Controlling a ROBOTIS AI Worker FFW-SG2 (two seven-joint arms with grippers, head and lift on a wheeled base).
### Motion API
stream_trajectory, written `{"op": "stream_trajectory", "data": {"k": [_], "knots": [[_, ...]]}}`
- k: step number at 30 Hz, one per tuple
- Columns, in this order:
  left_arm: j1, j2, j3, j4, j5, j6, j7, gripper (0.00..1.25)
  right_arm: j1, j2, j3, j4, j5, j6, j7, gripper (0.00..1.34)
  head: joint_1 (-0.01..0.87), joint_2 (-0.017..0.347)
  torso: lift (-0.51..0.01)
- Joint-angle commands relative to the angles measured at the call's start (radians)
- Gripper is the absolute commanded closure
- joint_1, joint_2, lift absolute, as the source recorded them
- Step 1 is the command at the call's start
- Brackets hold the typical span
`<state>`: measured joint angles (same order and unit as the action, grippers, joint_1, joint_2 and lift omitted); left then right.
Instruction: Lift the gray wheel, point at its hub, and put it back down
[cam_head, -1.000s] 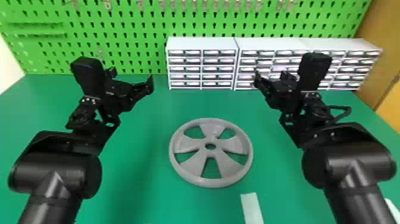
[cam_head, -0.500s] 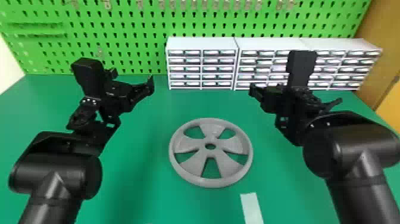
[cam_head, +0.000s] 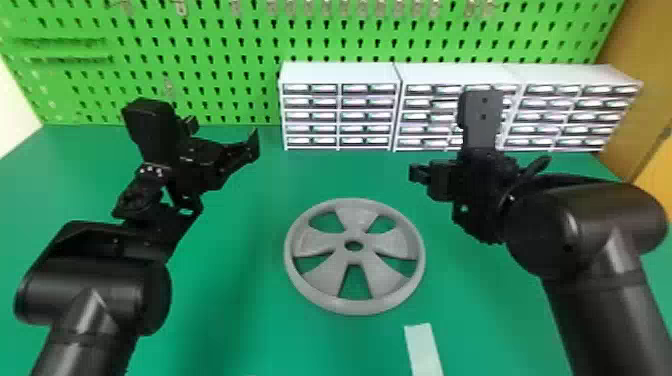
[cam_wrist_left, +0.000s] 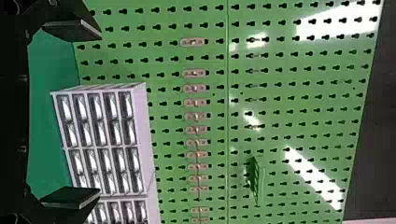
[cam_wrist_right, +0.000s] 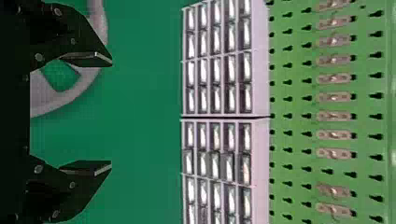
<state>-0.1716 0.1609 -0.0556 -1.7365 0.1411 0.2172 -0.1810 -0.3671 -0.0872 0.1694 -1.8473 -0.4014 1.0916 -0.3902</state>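
Black right pincer raised, open

Both arms raised, jaws parted

Green pegboard behind white drawer cabinets — and a pale strip on the green table.

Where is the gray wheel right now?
In the head view, the gray wheel lies flat on the green table, between the two arms, with the white strip just nearer the robot.
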Motion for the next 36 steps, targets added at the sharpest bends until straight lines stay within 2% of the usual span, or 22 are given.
{"op": "stream_trajectory", "data": {"k": [1,4,11,16,24,36], "knots": [[0.0,0.002,-0.001,0.0,-0.001,0.002,0.0,0.11,-0.027,0.003,-0.001,0.033,-0.019,0.067,-0.003,0.48,0.692,0.048,-0.088],[0.0,0.002,0.002,0.002,0.002,0.002,0.0,0.11,-0.038,0.007,-0.007,0.057,-0.05,0.088,-0.029,0.46,0.692,0.048,-0.088],[0.0,0.002,0.0,0.003,0.003,0.004,0.0,0.11,-0.088,0.012,-0.016,0.16,-0.065,0.178,-0.03,0.45,0.692,0.048,-0.088],[0.0,0.002,-0.001,0.003,0.003,0.004,0.0,0.11,-0.099,0.021,-0.016,0.221,-0.051,0.183,-0.03,0.45,0.692,0.048,-0.088],[-0.002,0.003,-0.003,0.003,0.003,0.008,0.0,0.11,-0.156,0.037,-0.002,0.335,-0.028,0.237,-0.032,0.45,0.692,0.048,-0.088],[-0.005,0.006,-0.007,0.005,0.003,0.016,0.0,0.11,-0.19,0.053,0.024,0.451,-0.028,0.251,-0.03,0.43,0.692,0.048,-0.088]]}}
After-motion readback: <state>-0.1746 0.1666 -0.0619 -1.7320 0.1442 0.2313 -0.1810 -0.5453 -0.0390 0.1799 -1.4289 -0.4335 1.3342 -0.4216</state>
